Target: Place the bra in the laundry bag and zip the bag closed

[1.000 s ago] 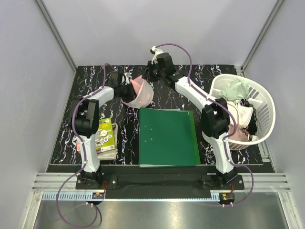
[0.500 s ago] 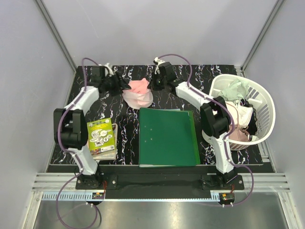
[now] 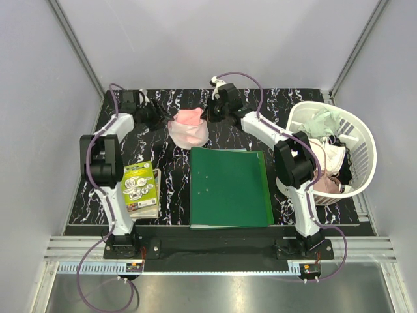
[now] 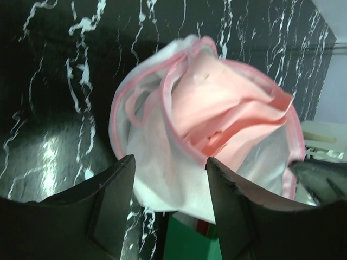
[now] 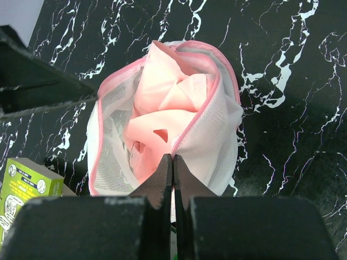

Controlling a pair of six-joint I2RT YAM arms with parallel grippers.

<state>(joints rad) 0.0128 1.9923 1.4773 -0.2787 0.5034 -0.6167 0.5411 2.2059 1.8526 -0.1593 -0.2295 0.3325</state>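
The laundry bag (image 3: 189,134), white mesh with a pink rim, lies on the black marbled table at the back centre, its mouth gaping. The pink bra (image 3: 189,117) is bunched inside and bulges out of the opening. My right gripper (image 3: 207,117) is at the bag's right side. In the right wrist view it (image 5: 172,157) is shut on the bag's (image 5: 214,135) pink zip rim, beside the bra (image 5: 162,108). My left gripper (image 3: 159,115) is open and empty just left of the bag. In the left wrist view it (image 4: 169,160) is open, with the bag (image 4: 162,181) and bra (image 4: 217,108) beyond it.
A green folder (image 3: 231,186) lies in front of the bag. A green booklet (image 3: 140,189) lies at the front left. A white slatted basket (image 3: 362,140) with clothes stands at the right edge. Grey walls enclose the table.
My left gripper has let go of the bag and drawn back to the left. The bag, tilted up before, has settled on the table. My right gripper stays at its rim.
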